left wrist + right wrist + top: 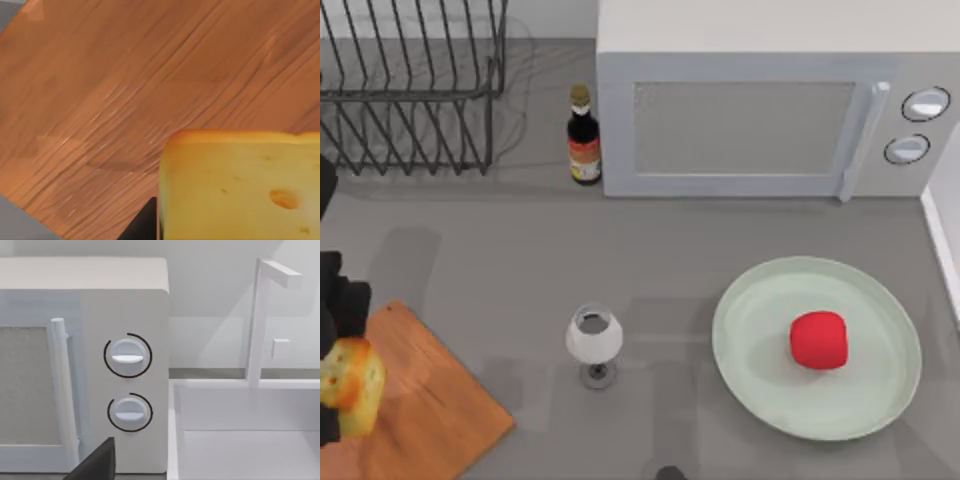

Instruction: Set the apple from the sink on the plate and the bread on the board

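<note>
The golden-yellow bread (pixel 355 385) hangs over the near-left part of the orange-brown board (pixel 430 400), with my left gripper (pixel 334 372) shut on it at the table's left edge. In the left wrist view the bread (pixel 240 185) is close up above the board's wood grain (pixel 125 90). The red apple (pixel 818 340) lies on the pale mint-green plate (pixel 750 330) at the right, at about its middle. A dark part of my right gripper (pixel 97 465) faces the microwave and the white sink (pixel 240 440).
A wine glass (pixel 594 340) stands between board and plate. At the back are a wire dish rack (pixel 410 90), a dark sauce bottle (pixel 584 135) and a white microwave (pixel 760 120). The sink's faucet (pixel 260 320) rises behind the basin.
</note>
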